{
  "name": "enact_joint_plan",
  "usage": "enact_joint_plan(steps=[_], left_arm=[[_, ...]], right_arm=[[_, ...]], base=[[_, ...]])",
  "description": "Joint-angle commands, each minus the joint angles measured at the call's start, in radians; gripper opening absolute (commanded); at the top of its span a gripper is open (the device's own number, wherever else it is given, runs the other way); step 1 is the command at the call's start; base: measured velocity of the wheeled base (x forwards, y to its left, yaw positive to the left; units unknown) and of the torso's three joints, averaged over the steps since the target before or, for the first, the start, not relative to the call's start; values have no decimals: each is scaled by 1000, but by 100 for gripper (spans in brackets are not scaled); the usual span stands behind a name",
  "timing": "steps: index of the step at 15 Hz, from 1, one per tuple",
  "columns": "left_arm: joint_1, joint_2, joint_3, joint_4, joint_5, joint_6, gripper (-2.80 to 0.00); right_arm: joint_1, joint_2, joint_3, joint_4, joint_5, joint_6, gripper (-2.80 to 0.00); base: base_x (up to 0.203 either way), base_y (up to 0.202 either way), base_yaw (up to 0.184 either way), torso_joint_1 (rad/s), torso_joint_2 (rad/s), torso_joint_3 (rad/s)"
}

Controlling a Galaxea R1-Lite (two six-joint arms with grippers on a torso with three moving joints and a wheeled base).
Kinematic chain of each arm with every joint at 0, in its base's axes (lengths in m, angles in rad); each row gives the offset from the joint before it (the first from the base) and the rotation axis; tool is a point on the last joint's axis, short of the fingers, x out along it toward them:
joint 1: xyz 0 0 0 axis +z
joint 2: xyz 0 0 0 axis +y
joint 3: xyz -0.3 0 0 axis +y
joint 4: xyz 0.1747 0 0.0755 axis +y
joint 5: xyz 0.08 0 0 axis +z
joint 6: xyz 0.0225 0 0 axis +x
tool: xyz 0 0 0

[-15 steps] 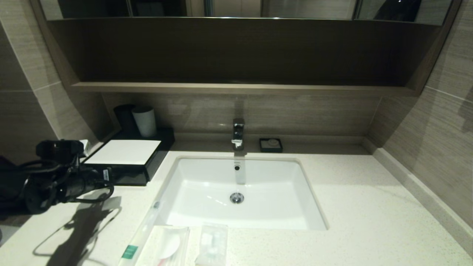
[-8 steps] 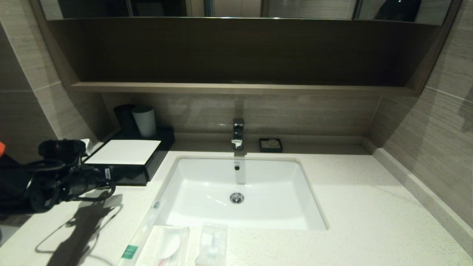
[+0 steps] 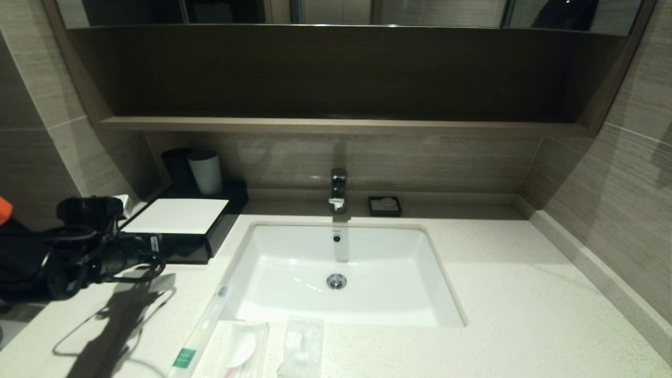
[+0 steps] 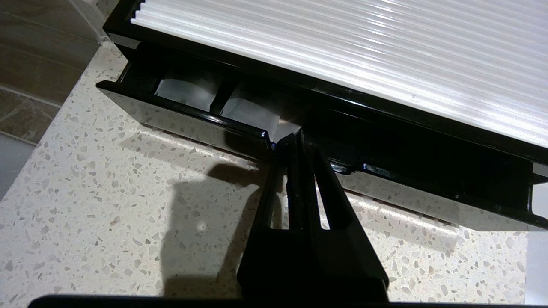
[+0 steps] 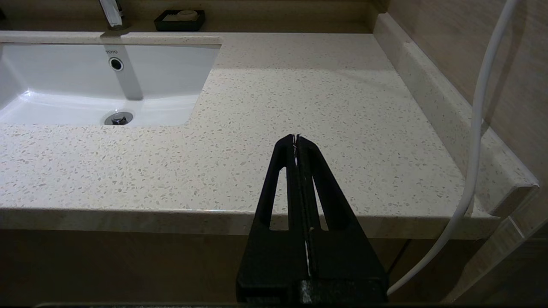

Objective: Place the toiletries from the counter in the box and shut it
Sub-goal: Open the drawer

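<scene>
the box [image 3: 181,226], at the back left of the tabletop [image 3: 504,294], looks light and glossy, so its barely open drawer [image 4: 184,113] likely slides when hooked at the lip, where the clenched, empty left claw [image 4: 295,139] sits.

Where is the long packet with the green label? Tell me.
In the head view the long packet with the green label lies on the counter near its front edge, left of the two small flat packets, in front of the sink's left corner.
</scene>
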Motion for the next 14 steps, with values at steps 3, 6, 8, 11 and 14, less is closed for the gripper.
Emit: enact_joint_plan(steps=[3,6,8,11,14], left_arm=[[-1,3,3,-4,-41,-7,-280],[0,5,1,-4,-41,-5,-280],[-1,10,0,-7,-41,-5,-280],[0,25,3,-29,-41,-4,-280],[-1,34,3,-34,-40,-4,-280]], right_arm=[[0,-2,2,0,0,0,-280],[0,-2,2,0,0,0,-280],[0,-2,2,0,0,-1,-280],[0,-2,2,0,0,0,-280],[0,-2,2,0,0,-2,-280]], base=[[0,0,0,0,0,0],[0,0,0,0,0,0],[0,0,0,0,0,0],[0,0,0,0,0,0],[0,0,0,0,0,0]])
